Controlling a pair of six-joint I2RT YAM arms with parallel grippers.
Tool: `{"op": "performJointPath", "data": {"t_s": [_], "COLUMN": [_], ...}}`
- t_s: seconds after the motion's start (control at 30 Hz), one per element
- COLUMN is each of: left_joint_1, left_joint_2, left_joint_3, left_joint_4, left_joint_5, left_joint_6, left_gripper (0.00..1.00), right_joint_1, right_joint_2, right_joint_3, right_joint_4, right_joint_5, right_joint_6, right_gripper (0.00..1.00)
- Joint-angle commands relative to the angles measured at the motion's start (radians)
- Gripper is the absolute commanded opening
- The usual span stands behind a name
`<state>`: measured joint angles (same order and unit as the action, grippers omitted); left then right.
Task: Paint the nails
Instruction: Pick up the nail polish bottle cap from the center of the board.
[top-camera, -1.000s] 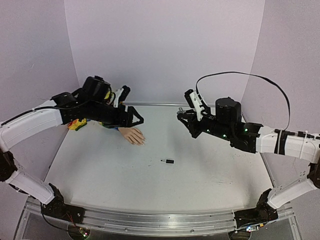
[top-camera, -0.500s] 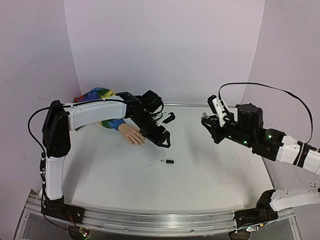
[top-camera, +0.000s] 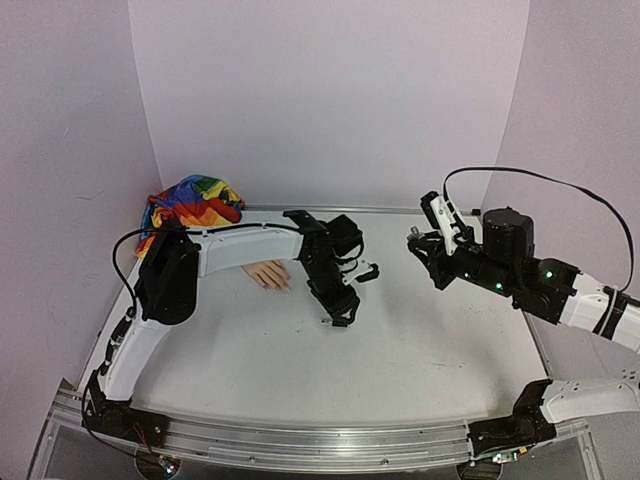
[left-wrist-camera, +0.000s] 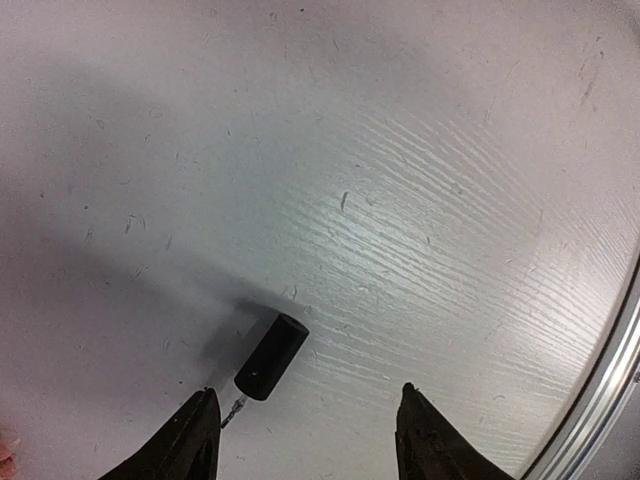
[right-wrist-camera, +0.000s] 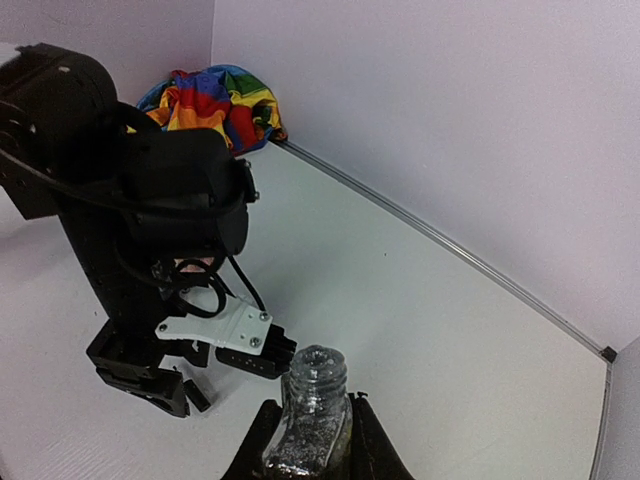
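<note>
Hovering my left gripper (left-wrist-camera: 310, 436), jaws apart, over the brush cap (left-wrist-camera: 270, 356) on the surface (left-wrist-camera: 450, 200) | right gripper (right-wrist-camera: 310, 455) grasps open bottle (right-wrist-camera: 312, 405) | nails (top-camera: 283, 286) on fake hand (top-camera: 266, 273) back-left: I judge none painted yet.

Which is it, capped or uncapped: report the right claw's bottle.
Uncapped: the bottle shows a bare open mouth; the black cap lies on the table.
</note>
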<state>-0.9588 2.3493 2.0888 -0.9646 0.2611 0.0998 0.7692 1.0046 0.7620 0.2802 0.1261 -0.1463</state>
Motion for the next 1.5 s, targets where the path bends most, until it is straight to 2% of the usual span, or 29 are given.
{"op": "performJointPath", "data": {"t_s": [0.0,0.13,0.57,0.73,0.9,1.03,1.2,1.47], "left_joint_1": [-0.009,-0.017,-0.07,-0.075,-0.075,-0.075,-0.075,-0.073], "left_joint_2": [0.031,0.063,0.143,0.155,0.145,0.152,0.113,-0.032], "left_joint_3": [0.081,0.096,0.153,0.138,0.105,0.096,0.056,0.057], "left_joint_4": [-0.045,-0.048,-0.054,-0.055,-0.055,-0.064,-0.066,-0.063], "left_joint_5": [-0.036,-0.064,-0.199,-0.24,-0.252,-0.291,-0.321,-0.363], "left_joint_6": [0.06,0.079,0.117,0.123,0.126,0.128,0.115,0.029], "left_gripper": [0.61,0.6,0.42,0.36,0.36,0.32,0.17,0.06], "right_joint_1": [-0.002,-0.002,-0.002,-0.002,-0.002,-0.002,-0.002,-0.002], "right_joint_2": [-0.038,-0.047,-0.044,-0.052,-0.052,-0.052,-0.06,-0.043], "right_joint_3": [0.012,0.008,0.008,0.003,0.0,0.002,-0.001,0.011], "right_joint_4": [0.023,0.022,0.022,0.022,0.022,0.024,0.022,0.024], "right_joint_5": [-0.004,-0.009,-0.018,-0.014,-0.018,-0.02,-0.019,-0.032], "right_joint_6": [-0.006,-0.007,-0.009,-0.009,-0.007,-0.006,-0.006,-0.007], "right_gripper": [0.0,0.0,0.0,0.0,0.0,0.0,0.0,0.0]}}
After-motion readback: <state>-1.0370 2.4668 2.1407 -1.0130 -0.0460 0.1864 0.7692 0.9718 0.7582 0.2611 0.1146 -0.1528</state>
